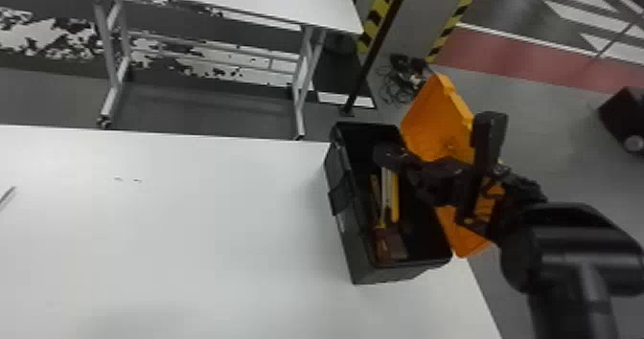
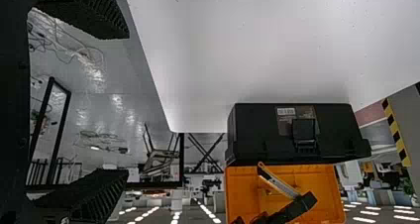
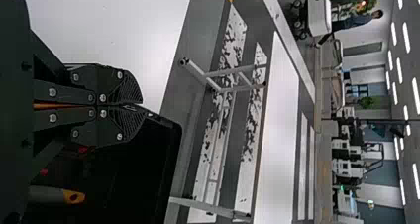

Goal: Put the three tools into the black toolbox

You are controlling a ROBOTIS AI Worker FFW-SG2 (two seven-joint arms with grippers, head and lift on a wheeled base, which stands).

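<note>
On the robot's right-hand end of the white counter [image 1: 191, 228] stands the black toolbox [image 1: 357, 254], its orange lid [image 1: 429, 122] swung open on the right-hand side. The left gripper [image 2: 126, 104] waits on the other side with its fingers spread, holding nothing. The right gripper [image 3: 141, 105] is over the box, fingertips pressed together on what looks like a slim tool [image 2: 280, 183], which slants down toward the robot, its orange end near the rim. Reddish and orange-ended tools [image 1: 390, 244] [image 3: 74, 196] already lie inside, so this seems the last one. I'd lower it until that low end is well below the rim, keep the knuckles off the lid, lay it flat beside the others, then part the fingers gently; let go from here, it could tip against the wall or bounce.
</note>
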